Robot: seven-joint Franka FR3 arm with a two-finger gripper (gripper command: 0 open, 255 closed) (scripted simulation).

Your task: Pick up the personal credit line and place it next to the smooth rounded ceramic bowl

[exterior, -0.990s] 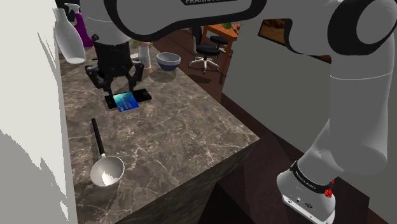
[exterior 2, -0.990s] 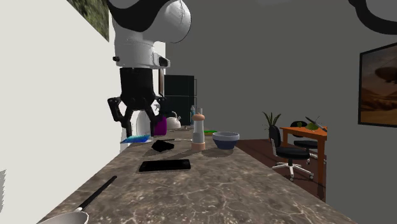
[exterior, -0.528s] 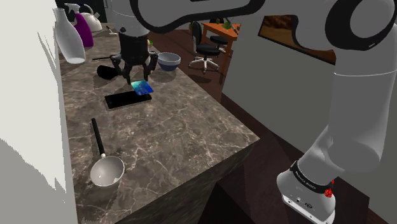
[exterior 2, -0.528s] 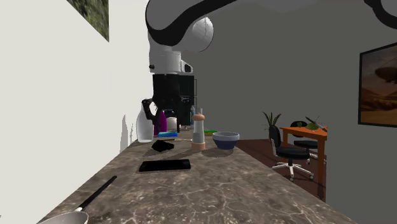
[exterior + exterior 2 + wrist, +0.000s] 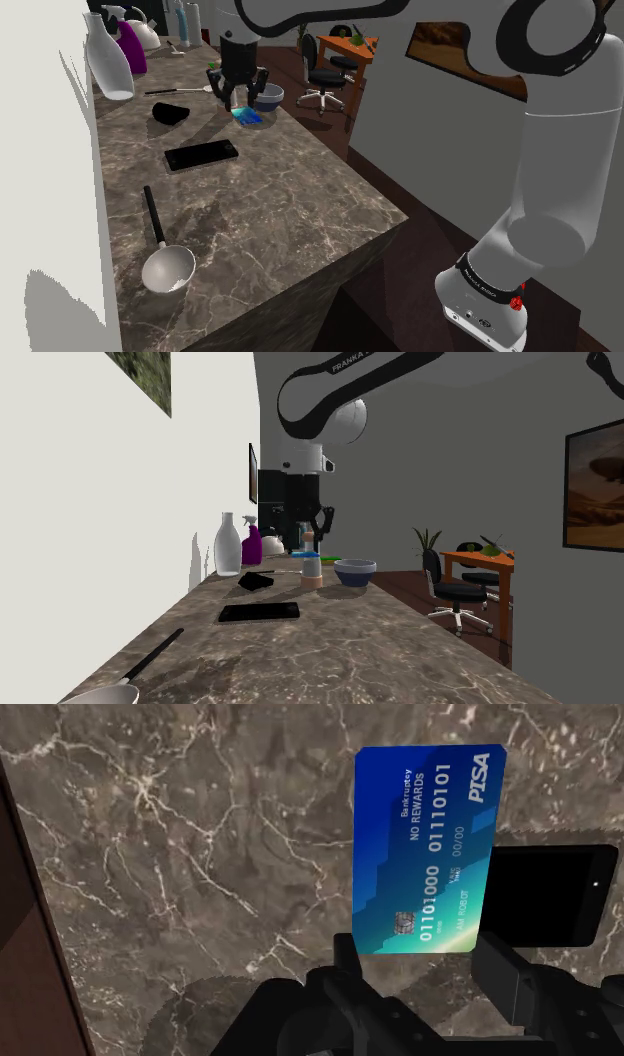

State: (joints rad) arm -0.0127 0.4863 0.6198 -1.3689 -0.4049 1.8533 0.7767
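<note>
Shoulder view: blue credit card (image 5: 247, 116) is held under gripper (image 5: 243, 104) at upper centre, above marble countertop (image 5: 290, 200), just beside bowl (image 5: 267, 96) | second exterior view: credit card is seen mid-frame, bowl at its right | wrist view: fingers (image 5: 512, 976) are narrowed onto credit card's short edge; black phone (image 5: 548, 894) lies beyond.

Stretched far forward and arched high, pointing the black gripper (image 5: 240, 103) straight down; clamped with both fingers (image 5: 512, 979) on one edge of the blue card (image 5: 425, 844) between them.
</note>
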